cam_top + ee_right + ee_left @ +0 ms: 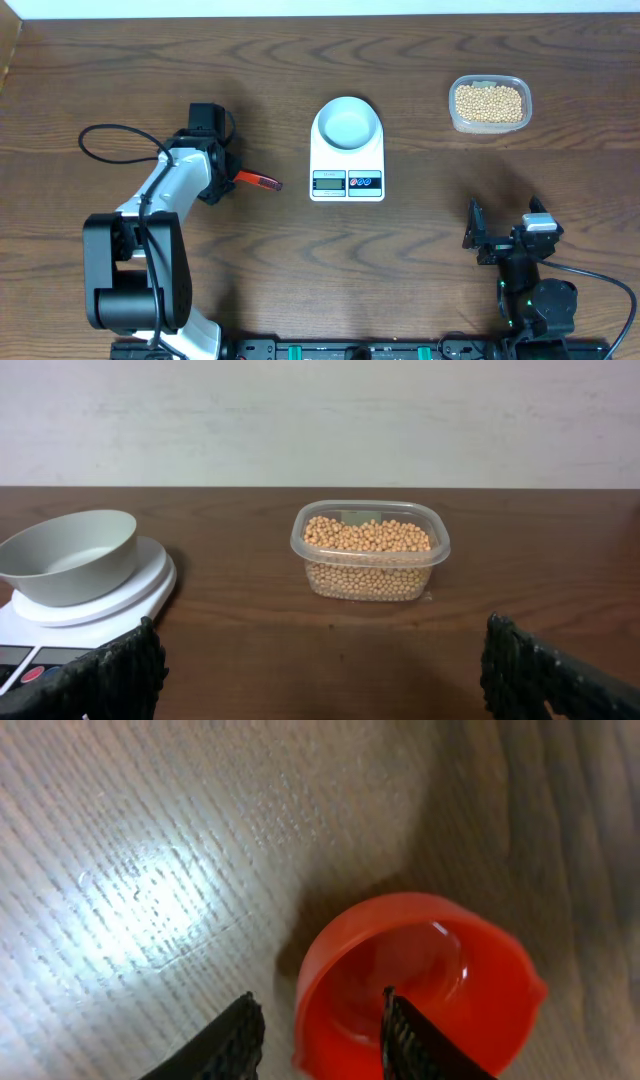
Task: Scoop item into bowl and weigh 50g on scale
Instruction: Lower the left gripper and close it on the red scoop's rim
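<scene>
At left, my left pincer point(318, 1020) stands part open astride the red scoop's point(450, 970) wall. One finger is inside the cup, the other outside and clear of it, so nothing is gripped yet. My worry is that a pinch on that curved, slick wall may slip, or the scoop may swivel and skid on the tabletop point(150, 70). At frame centre the empty bowl point(347, 122) sits on the scale point(347, 182), right in the path, and a low carry could nudge it. The beans point(489, 102) lie in the tub point(523, 110) at upper right, well apart from this pincer. My right pincer point(320, 690) hangs wide open at lower right, facing the tub and holding nothing.
</scene>
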Controlling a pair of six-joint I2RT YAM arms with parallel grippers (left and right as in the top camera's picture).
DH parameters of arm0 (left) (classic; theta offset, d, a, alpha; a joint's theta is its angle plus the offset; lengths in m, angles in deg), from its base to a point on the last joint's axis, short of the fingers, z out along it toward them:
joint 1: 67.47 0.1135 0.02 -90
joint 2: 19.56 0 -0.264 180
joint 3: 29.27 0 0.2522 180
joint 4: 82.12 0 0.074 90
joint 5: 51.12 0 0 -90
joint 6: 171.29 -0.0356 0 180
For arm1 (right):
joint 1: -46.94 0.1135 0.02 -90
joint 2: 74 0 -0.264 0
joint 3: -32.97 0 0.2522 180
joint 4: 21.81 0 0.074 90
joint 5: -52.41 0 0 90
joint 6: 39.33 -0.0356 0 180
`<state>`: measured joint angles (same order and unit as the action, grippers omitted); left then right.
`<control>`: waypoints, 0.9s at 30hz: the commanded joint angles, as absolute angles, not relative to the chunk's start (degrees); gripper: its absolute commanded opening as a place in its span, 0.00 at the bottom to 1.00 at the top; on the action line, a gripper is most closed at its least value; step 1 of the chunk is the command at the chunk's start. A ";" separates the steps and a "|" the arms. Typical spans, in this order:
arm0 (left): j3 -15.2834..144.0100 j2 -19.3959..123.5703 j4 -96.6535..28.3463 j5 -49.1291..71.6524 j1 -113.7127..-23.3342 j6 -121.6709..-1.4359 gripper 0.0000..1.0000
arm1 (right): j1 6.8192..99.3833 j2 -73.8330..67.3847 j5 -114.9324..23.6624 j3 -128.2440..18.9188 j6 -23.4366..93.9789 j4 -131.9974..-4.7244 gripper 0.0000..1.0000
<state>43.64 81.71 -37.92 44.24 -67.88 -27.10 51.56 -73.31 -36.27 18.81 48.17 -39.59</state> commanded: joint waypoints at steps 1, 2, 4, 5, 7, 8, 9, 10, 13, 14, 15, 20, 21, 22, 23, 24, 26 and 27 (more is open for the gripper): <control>44.60 83.22 -38.60 45.97 -67.77 -26.48 0.37 | 51.06 -73.51 -35.59 18.90 48.63 -39.70 0.99; 44.60 83.29 -38.73 45.99 -67.77 -26.48 0.35 | 51.06 -73.51 -35.59 18.90 48.63 -39.70 0.99; 44.60 83.31 -38.91 45.99 -67.77 -26.51 0.35 | 51.06 -73.51 -35.59 18.90 48.63 -39.70 0.99; 44.60 83.31 -38.93 46.01 -67.77 -26.51 0.35 | 51.06 -73.51 -35.59 18.90 48.63 -39.70 0.99; 44.32 83.31 -39.17 46.01 -67.77 -26.48 0.35 | 51.06 -73.51 -35.59 18.90 48.63 -39.70 0.99; 44.15 83.31 -39.21 46.01 -67.77 -26.48 0.35 | 51.06 -73.51 -35.59 18.90 48.63 -39.70 0.99; 43.84 83.31 -39.34 46.01 -67.77 -26.48 0.35 | 51.06 -73.51 -35.59 18.90 48.63 -39.70 0.99; 43.53 83.31 -39.37 46.01 -67.77 -26.48 0.34 | 51.06 -73.51 -35.59 18.90 48.63 -39.70 0.99; 42.97 83.31 -39.39 45.99 -67.77 -26.48 0.34 | 51.06 -73.51 -35.59 18.90 48.63 -39.70 0.99; 42.79 83.31 -39.56 46.01 -67.77 -26.48 0.33 | 51.06 -73.51 -35.59 18.90 48.63 -39.70 0.99; 42.64 83.31 -39.78 46.01 -67.77 -26.48 0.30 | 51.06 -73.51 -35.59 18.90 48.63 -39.70 0.99; 41.54 83.31 -41.86 45.97 -67.77 -26.46 0.19 | 51.06 -73.51 -35.59 18.90 48.63 -39.70 0.99; 41.26 83.31 -42.25 45.97 -67.77 -26.29 0.19 | 51.06 -73.51 -35.59 18.90 48.63 -39.70 0.99; 41.04 83.31 -42.54 45.97 -67.77 -26.07 0.12 | 51.06 -73.51 -35.59 18.90 48.63 -39.70 0.99; 40.67 83.31 -42.95 45.97 -67.77 -26.07 0.08 | 51.06 -73.51 -35.59 18.90 48.63 -39.70 0.99; 40.45 83.31 -43.19 45.99 -67.77 -26.07 0.08 | 51.06 -73.51 -35.59 18.90 48.63 -39.70 0.99; 40.08 83.31 -43.43 45.99 -67.77 -26.07 0.07 | 51.06 -73.51 -35.59 18.90 48.63 -39.70 0.99; 40.06 83.31 -43.43 45.99 -67.77 -26.07 0.08 | 51.06 -73.51 -35.59 18.90 48.63 -39.70 0.99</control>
